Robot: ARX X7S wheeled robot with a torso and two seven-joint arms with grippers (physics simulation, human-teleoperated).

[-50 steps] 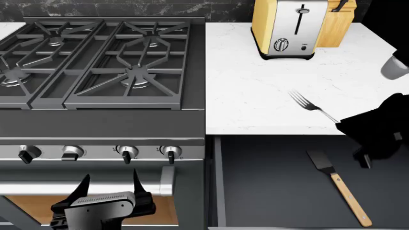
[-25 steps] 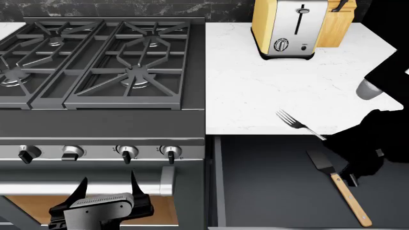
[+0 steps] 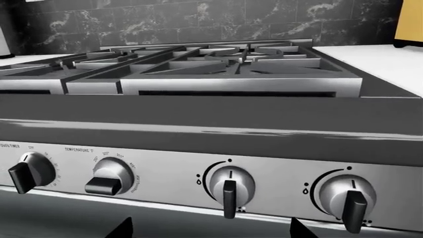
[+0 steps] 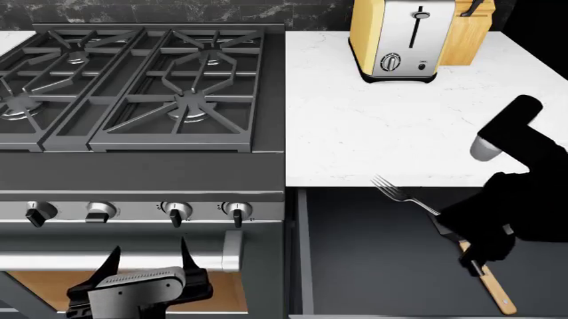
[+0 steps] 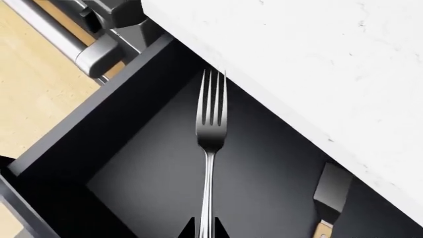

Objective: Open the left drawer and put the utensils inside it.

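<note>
The left drawer (image 4: 364,266) stands pulled out below the white counter, its dark grey inside (image 5: 152,163) showing. The spatula (image 4: 493,292) lies in it, its black blade (image 5: 332,191) partly hidden by my right arm in the head view. My right gripper (image 4: 446,217) is shut on the handle of the fork (image 4: 404,195). The fork (image 5: 210,129) hangs over the drawer's inside with its tines pointing toward the counter edge. My left gripper (image 4: 151,256) stands open in front of the oven, holding nothing, with its fingertips (image 3: 122,230) below the stove knobs.
The gas stove (image 4: 142,80) with its row of knobs (image 4: 175,212) fills the left. The oven's silver bar handle (image 4: 233,249) is beside my left gripper. A yellow toaster (image 4: 395,40) and a wooden knife block (image 4: 469,30) stand at the back of the counter (image 4: 355,133).
My right gripper has carried the fork left and down, from above the counter's front edge to over the open drawer. The left gripper has barely moved.
</note>
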